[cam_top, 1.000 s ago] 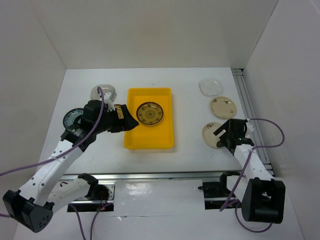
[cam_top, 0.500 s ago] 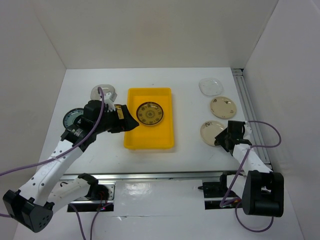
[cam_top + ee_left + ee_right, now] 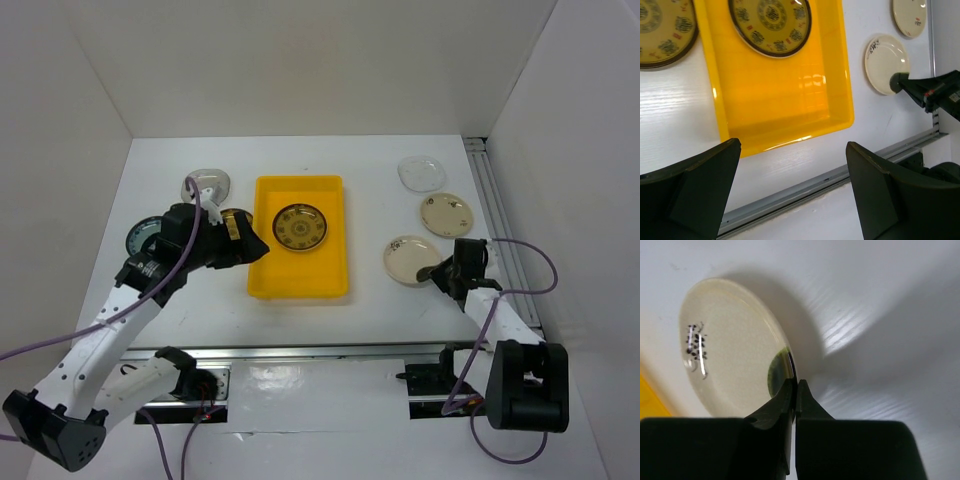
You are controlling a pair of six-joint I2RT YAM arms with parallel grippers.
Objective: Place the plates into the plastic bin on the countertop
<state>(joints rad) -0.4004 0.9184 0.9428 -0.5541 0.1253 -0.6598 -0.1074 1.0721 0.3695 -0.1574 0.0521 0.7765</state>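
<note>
The yellow plastic bin lies mid-countertop with one brown-gold plate inside. A second brown-gold plate rests just left of the bin, partly under my left gripper, which hangs open and empty over the bin's near-left rim. My right gripper is shut on the near rim of a cream plate with dark marks. That plate is tilted, with a shadow under it.
Another cream plate and a clear glass plate lie at the back right. A white-grey plate and a blue-patterned plate lie left of the bin. A metal rail runs along the right edge.
My right gripper has shut on the cream plate's rim and drawn it left toward the bin. The left arm has pulled back slightly to the left, still open.
</note>
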